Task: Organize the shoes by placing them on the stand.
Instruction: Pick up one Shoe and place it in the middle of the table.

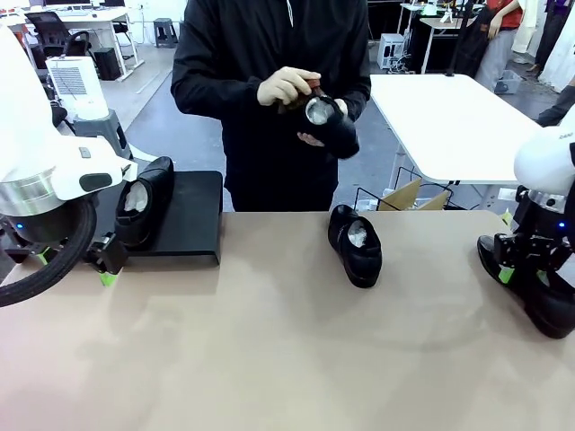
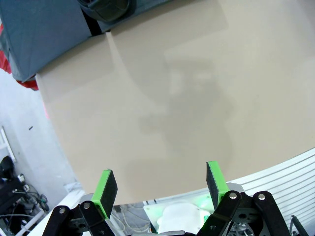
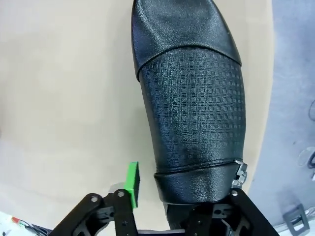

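From the front, one shoe (image 1: 142, 205) is lying on the stand (image 1: 190, 220) and another shoe (image 1: 358, 247) is sitting mid-table. At the left wrist, the left gripper (image 2: 161, 186) is hanging spread wide and empty over the table (image 2: 162, 98). At the right wrist, the right gripper (image 3: 187, 173) is straddling a third shoe (image 3: 192, 98); I cannot tell whether it is gripping.

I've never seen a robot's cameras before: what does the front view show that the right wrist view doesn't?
Front view adds: a person's hands holding one shoe, a second shoe on the stand, a third shoe mid-table. Right wrist view adds: the right-hand shoe's embossed grid texture, with one green finger pad beside it. Both share that shoe and the tan table.
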You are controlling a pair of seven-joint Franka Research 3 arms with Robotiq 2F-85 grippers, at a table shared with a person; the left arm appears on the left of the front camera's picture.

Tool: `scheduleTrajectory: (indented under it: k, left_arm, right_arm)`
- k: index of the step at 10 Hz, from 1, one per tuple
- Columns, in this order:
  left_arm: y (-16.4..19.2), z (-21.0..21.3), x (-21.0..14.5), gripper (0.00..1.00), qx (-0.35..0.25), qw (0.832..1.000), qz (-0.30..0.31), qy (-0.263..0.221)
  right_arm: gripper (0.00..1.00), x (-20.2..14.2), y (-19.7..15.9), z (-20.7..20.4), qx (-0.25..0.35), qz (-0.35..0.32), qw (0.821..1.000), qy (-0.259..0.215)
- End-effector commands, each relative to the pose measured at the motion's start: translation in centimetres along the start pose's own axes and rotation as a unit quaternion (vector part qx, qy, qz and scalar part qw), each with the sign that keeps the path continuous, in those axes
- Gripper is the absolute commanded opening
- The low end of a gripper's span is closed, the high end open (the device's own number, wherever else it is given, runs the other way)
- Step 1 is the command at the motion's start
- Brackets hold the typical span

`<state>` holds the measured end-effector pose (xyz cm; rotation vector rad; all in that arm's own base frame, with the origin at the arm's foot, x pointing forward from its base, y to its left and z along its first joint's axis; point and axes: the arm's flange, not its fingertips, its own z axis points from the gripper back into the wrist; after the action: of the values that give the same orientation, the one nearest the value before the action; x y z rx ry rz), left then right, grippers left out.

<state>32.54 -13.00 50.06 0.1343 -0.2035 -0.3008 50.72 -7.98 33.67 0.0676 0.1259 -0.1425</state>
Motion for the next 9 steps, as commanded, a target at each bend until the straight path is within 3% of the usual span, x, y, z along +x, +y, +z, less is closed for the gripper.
scheduleTrajectory:
  k: [1,6,7,9]
  left_arm:
    - [0.0,-0.1,0.0,0.94,-0.007,1.000,0.007,-0.005]
    - [0.0,-0.1,0.0,0.94,-0.007,1.000,0.007,-0.005]
    - [0.0,-0.1,0.0,0.94,-0.007,1.000,0.007,-0.005]
    - [0.0,-0.1,0.0,0.94,-0.007,1.000,0.007,-0.005]
  right_arm:
    - [0.00,0.7,0.4,-0.3,-0.002,0.012,1.000,-0.013]
    - [0.00,0.1,0.2,0.1,-0.006,0.014,1.000,-0.020]
    - [0.00,-0.1,0.3,0.6,-0.002,-0.011,1.000,-0.010]
    - [0.00,-1.9,0.8,3.2,0.023,-0.073,0.996,-0.038]
